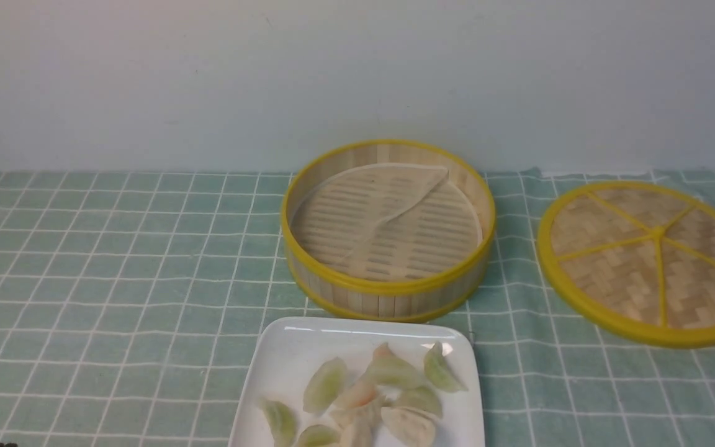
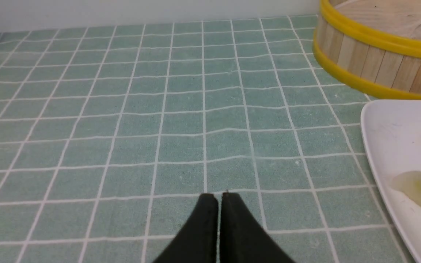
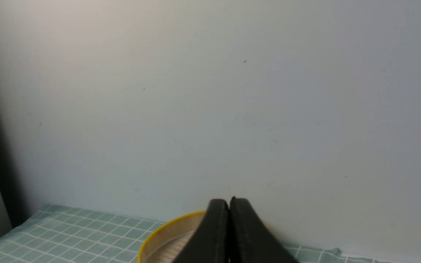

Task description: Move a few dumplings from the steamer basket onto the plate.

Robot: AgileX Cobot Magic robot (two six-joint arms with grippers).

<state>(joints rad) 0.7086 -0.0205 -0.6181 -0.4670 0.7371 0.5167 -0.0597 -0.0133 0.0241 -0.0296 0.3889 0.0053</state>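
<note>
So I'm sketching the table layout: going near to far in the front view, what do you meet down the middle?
dumplings on the plate → steamer basket, holding only its liner → wall.

The counter (image 1: pixel 103 261) is covered by a pale green cloth with a white grid, running back to a plain light wall. On it stand the steamer basket (image 1: pixel 388 297) near the middle, the white square plate (image 1: pixel 283 366) just in front of it and perhaps not quite touching, and the flat woven lid (image 1: pixel 646 257) lying well to the right. The cloth's left half carries nothing in the front view.
</note>
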